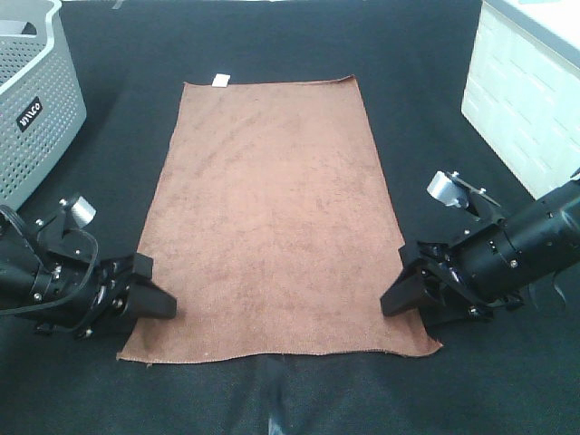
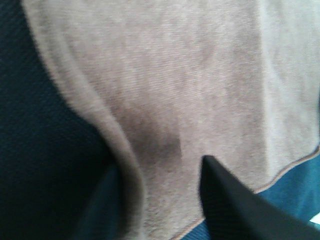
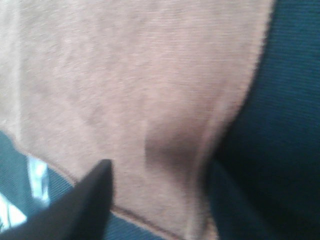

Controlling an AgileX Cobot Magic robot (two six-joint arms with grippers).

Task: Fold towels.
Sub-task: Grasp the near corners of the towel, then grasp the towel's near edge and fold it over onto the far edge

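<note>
Towel (image 1: 272,208) flat — left gripper (image 1: 159,288) and right gripper (image 1: 397,283), jaws apart, each astride one long edge.

both arms low, jaws apart on each side
left arm (image 1: 36,276) lies stretched out low and angled inward, left gripper (image 1: 156,290) pointing toward the middle, its black fingers (image 2: 235,205) spread with a clear gap; right arm (image 1: 535,231) mirrors it from the other side, right gripper (image 1: 397,290) aimed inward, fingers (image 3: 82,202) parted too, both wrists about level.
</note>
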